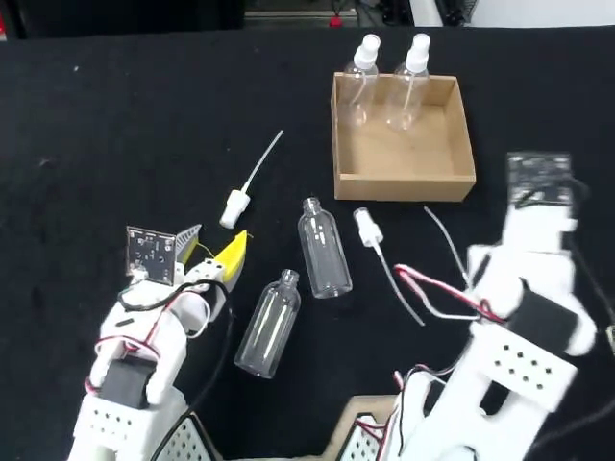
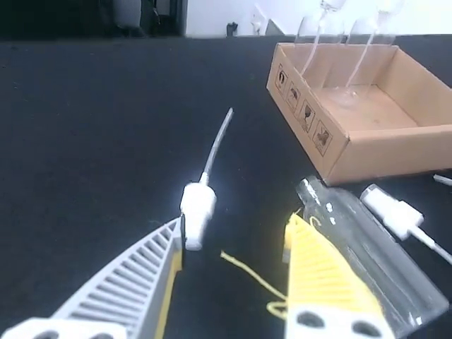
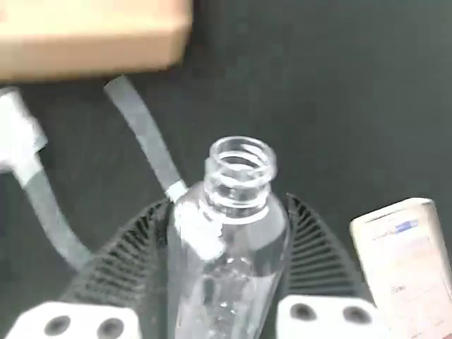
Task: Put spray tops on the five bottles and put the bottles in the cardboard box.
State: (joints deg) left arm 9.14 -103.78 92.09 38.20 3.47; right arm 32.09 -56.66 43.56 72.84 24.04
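Observation:
The cardboard box [image 1: 404, 178] stands at the back, with two capped bottles [image 1: 363, 82] upright against its far wall. Two open clear bottles [image 1: 325, 248] [image 1: 267, 322] lie on the black table. One spray top [image 1: 235, 206] lies left of them, another spray top [image 1: 367, 229] just in front of the box. My left gripper [image 2: 234, 226] is open, its grey finger beside the left spray top [image 2: 198, 208] and its yellow finger by a lying bottle [image 2: 367, 240]. My right gripper [image 3: 229, 205] is shut on a third open bottle [image 3: 236, 233], neck pointing away.
The right arm [image 1: 524, 307] with red and white wires rises at the right, near the box's front corner. A loose dip tube [image 3: 141, 134] and a spray top [image 3: 18, 141] lie ahead of the held bottle. A white card [image 3: 402, 247] sits beside the right gripper.

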